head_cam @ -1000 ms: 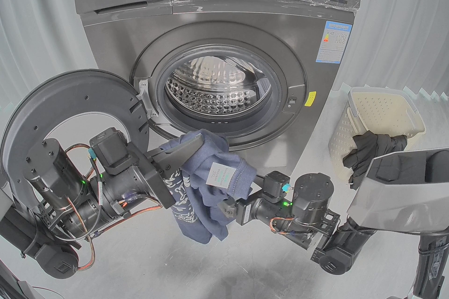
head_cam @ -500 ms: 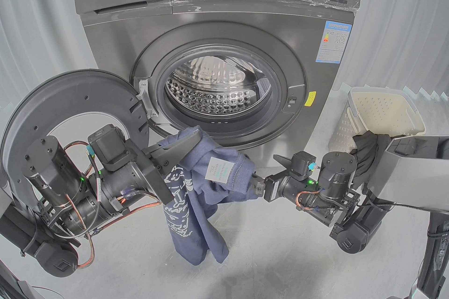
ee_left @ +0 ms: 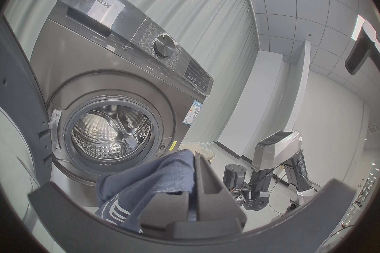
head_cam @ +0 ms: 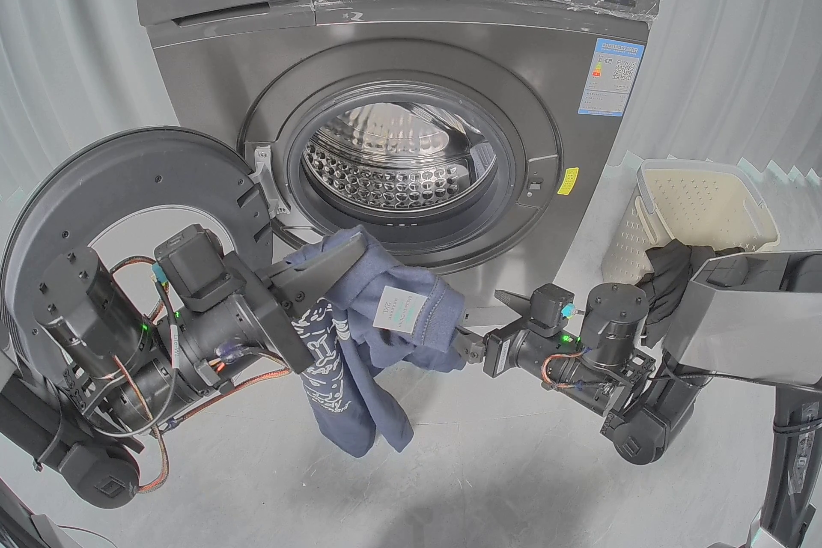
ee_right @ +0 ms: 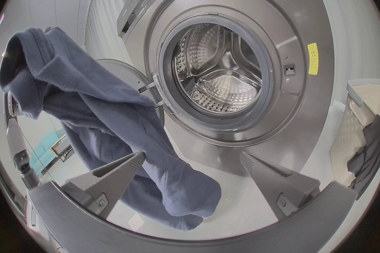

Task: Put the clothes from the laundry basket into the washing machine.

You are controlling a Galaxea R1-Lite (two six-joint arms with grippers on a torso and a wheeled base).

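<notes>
The washing machine (head_cam: 394,62) stands at the far side. Its round door (head_cam: 128,181) is swung wide open to the left, and the shiny drum (head_cam: 394,156) shows through the hole.

The left gripper (head_cam: 347,257) is pinched tight on a blue shirt (head_cam: 377,318). It holds the shirt up in the air, near the front of the machine and just below the hole. The shirt hangs down above the floor (head_cam: 514,473). It has white print on one side and a pale tag.

The right gripper (head_cam: 465,342) is on the right of the shirt, very close to its edge. Its two fingers are spread wide apart and squeeze nothing.

The laundry basket (head_cam: 711,199) sits on the floor to the right of the machine. It is pale with little holes. Dark clothes (head_cam: 676,276) hang over its near rim.
</notes>
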